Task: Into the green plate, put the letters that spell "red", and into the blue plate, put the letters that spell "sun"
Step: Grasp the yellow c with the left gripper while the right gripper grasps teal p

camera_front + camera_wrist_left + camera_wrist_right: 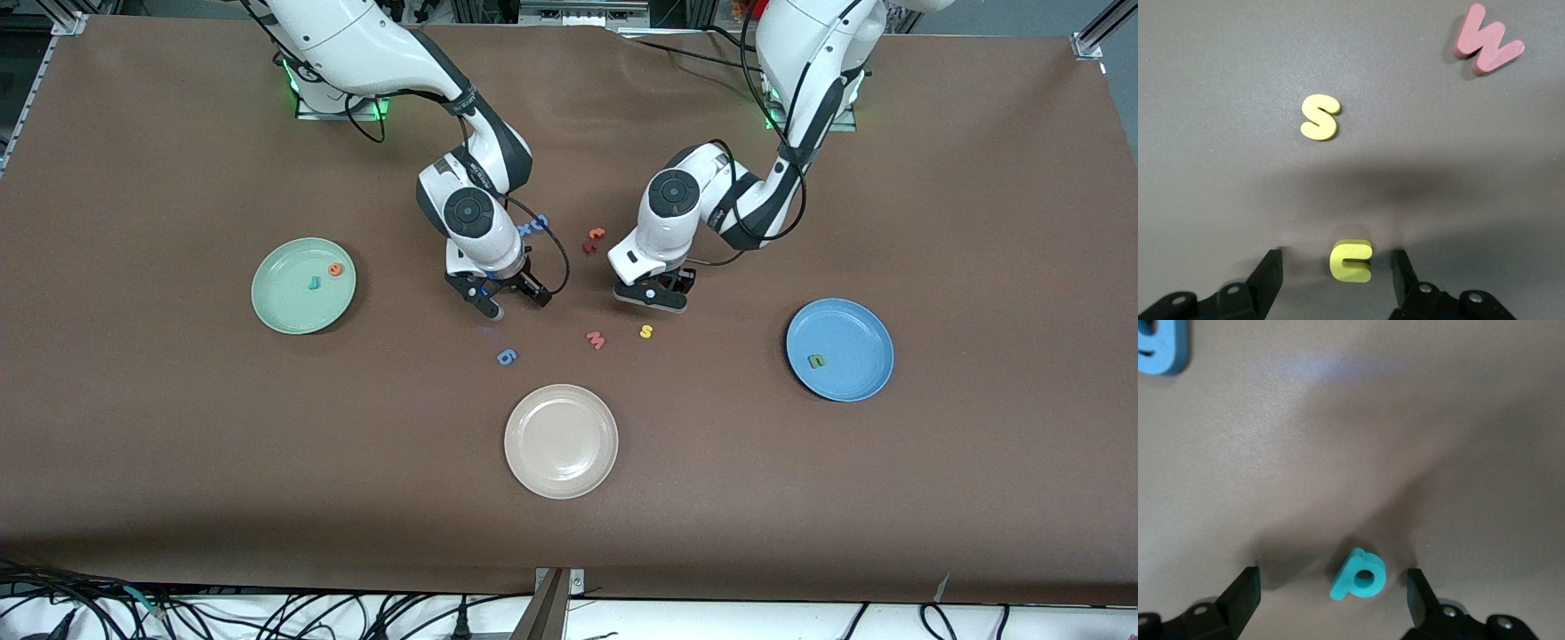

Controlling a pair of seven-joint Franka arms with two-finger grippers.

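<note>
Left wrist view: the yellow "u" (1351, 261) is framed on the bench between the left gripper's (1338, 275) spread jaws, untouched; right wrist view: the teal "d" (1359, 575) is likewise bracketed by the right gripper's (1333, 593) spread jaws.

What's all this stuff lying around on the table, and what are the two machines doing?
Green plate: one, pale mint, toward the right arm's end; holds an orange e and a teal r.
Blue plate: one, toward the left arm's end; holds a green n.
Beige plate: one, nearest the front camera.
Yellow s: one, on the table beside a pink w.
Yellow u: one, between the left fingers.
Teal d: one, between the right fingers.
Blue letter: one, on the table.
Red and orange letter pair: between the arms.
Blue letters: by the right arm.
Left gripper: low over the u, fingers apart.
Right gripper: low over the d, fingers apart.
</note>
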